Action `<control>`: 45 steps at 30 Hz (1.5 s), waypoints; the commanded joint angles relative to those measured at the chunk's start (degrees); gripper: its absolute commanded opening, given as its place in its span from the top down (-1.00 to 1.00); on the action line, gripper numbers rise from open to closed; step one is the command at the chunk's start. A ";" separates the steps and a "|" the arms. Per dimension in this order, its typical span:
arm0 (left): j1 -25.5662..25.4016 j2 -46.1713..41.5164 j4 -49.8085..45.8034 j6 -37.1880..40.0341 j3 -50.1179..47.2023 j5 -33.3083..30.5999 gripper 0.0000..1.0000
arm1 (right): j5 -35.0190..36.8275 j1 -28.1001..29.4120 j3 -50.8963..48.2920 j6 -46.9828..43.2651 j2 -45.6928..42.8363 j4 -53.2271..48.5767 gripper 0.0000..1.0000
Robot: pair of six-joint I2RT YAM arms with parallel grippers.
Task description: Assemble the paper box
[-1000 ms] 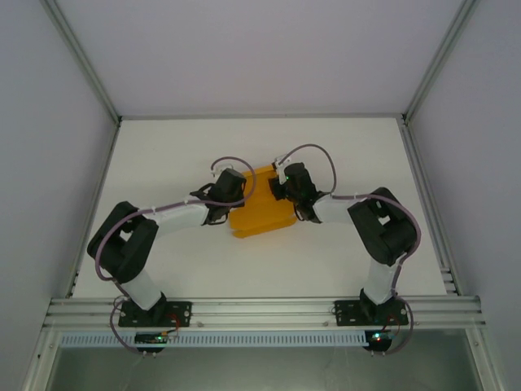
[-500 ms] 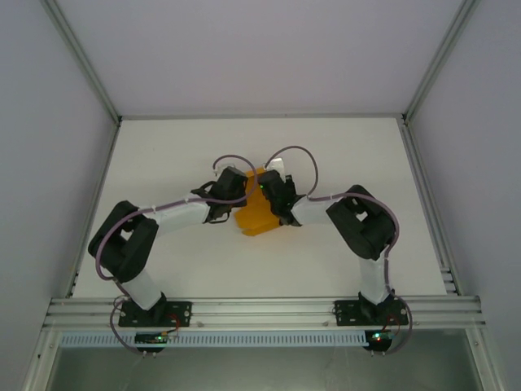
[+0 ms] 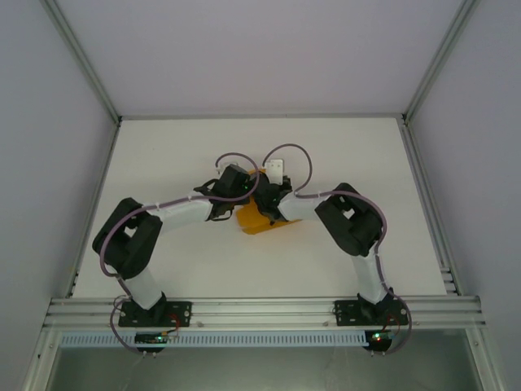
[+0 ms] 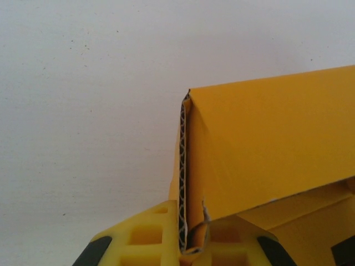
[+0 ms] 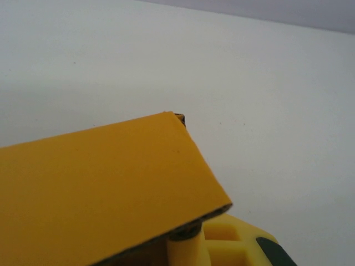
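paper box [image 3: 259, 220] is mid worktop [image 3: 163, 163], half folded. left pincer [image 4: 186, 239] nipped tight on its raw edge, right pincer [image 5: 184, 234] pinching a panel. if they pull diff ways the card prob tears or creases wrong imo

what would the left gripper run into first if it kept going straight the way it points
The box: the left gripper has its jaws shut on the card edge, which runs straight ahead. Beyond that lies bare table, though depth is unclear.
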 commanded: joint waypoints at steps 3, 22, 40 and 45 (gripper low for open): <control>0.54 -0.28 -5.67 -2.47 0.32 -1.99 1.00 | 2.71 -4.85 -4.30 3.02 1.91 -1.74 1.00; 0.55 -0.39 -5.06 -1.57 -0.06 -1.77 1.00 | -26.50 -2.14 -21.83 -22.82 -14.83 27.24 -0.26; 1.31 -8.65 -16.38 21.57 5.39 -1.82 0.96 | -36.55 -7.49 -30.83 -11.28 -50.30 4.37 -0.98; 1.34 -8.20 -18.51 19.53 5.17 0.34 0.97 | -58.49 -12.96 -31.65 -14.18 -48.37 1.36 -0.81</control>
